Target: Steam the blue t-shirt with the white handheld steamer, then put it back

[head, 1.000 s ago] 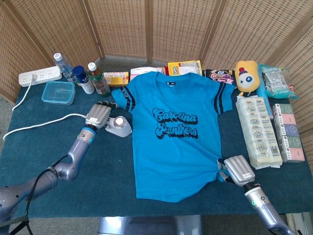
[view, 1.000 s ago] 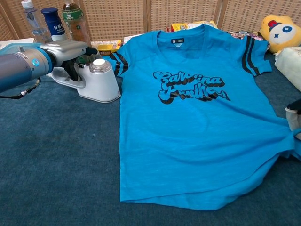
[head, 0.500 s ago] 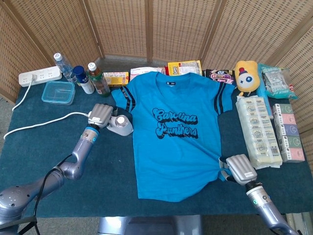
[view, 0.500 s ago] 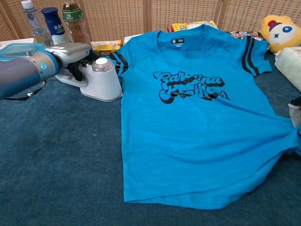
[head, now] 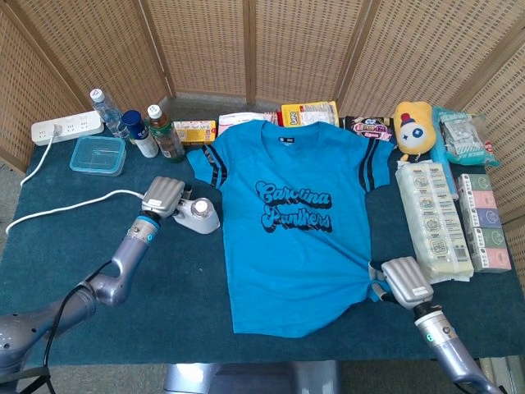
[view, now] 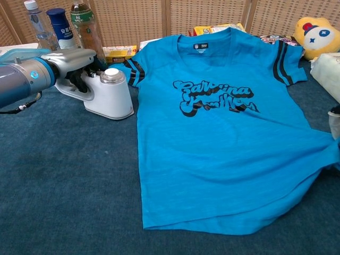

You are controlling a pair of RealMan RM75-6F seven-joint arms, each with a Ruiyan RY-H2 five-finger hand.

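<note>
The blue t-shirt (head: 291, 238) (view: 223, 138) lies flat, front up, in the middle of the table. Just left of its sleeve the white handheld steamer (head: 198, 214) (view: 109, 94) stands on the cloth. My left hand (head: 162, 197) (view: 71, 61) grips the steamer's handle from behind, fingers wrapped around it. At the shirt's lower right side my right hand (head: 406, 281) pinches the hem, and the fabric bunches there. The chest view shows only a sliver of that hand (view: 334, 121) at the right edge.
Bottles (head: 146, 130) and a clear lidded box (head: 98, 154) stand behind the steamer. A power strip (head: 66, 128) sits at the far left, and a white cable (head: 74, 205) runs to the steamer. Snack packs (head: 308, 113), a yellow plush (head: 413, 129) and boxed packs (head: 432, 220) line the back and right.
My left hand's fingers have wrapped the steamer's handle, and the steamer has shifted slightly left. The right hand has crept a little right, tugging the hem.
</note>
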